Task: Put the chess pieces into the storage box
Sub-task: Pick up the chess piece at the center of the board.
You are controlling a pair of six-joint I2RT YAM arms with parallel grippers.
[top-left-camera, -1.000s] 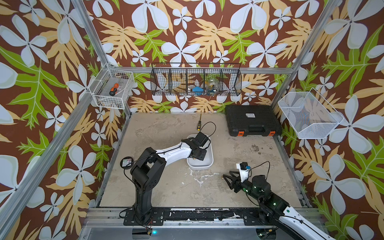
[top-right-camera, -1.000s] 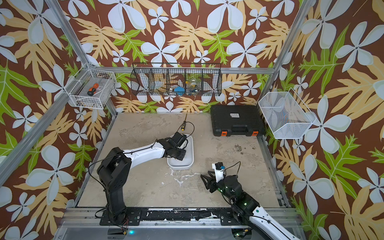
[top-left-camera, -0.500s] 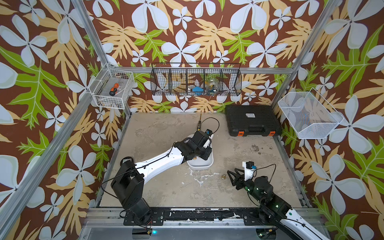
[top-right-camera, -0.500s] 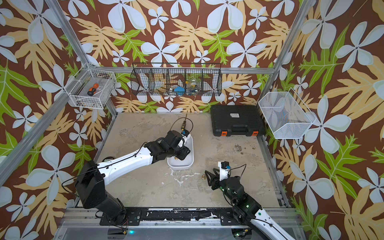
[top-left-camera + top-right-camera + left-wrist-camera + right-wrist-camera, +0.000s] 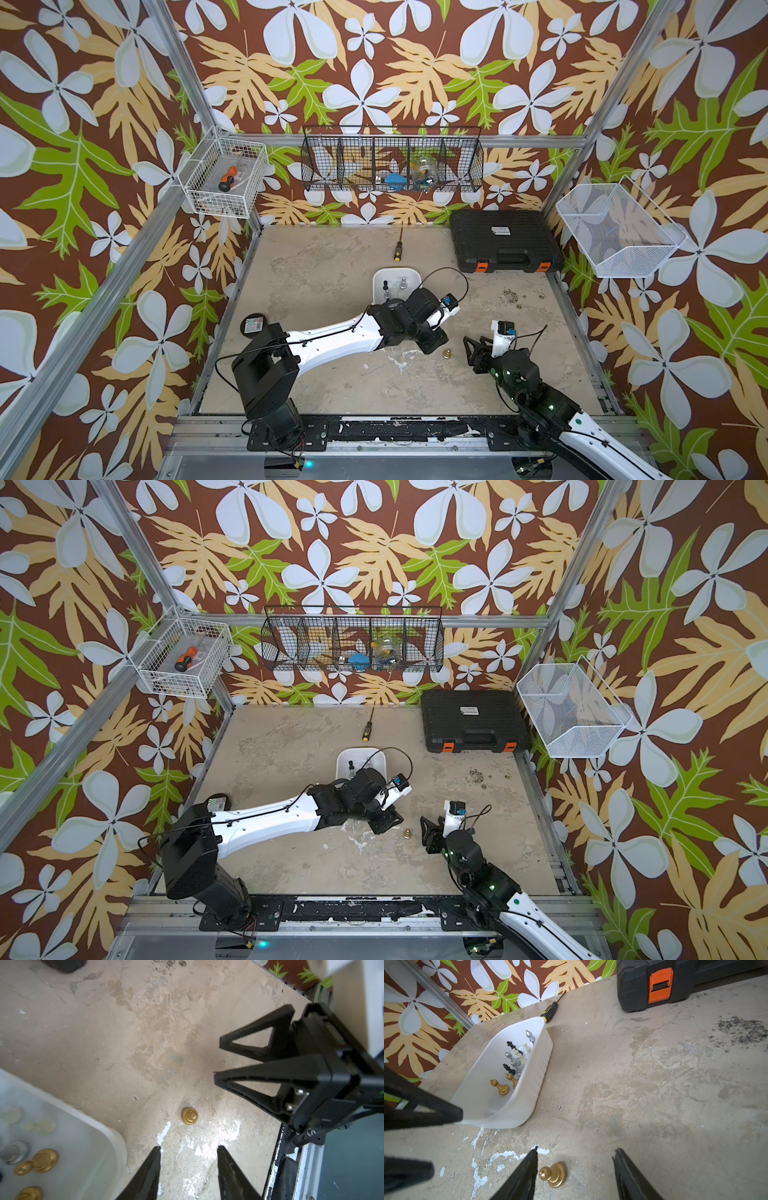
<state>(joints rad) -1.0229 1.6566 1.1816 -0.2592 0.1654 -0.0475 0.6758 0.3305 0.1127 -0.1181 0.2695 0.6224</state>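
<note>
Pawn of gold (image 5: 552, 1174) is standing in front of your right gripper's (image 5: 576, 1148) spread jaws; your left gripper (image 5: 189, 1147) is hovering spread, empty, near it.

Bright, even light, soft shadows, sharp top views; storage box (image 5: 93, 1132) blurred in the left wrist view.
</note>
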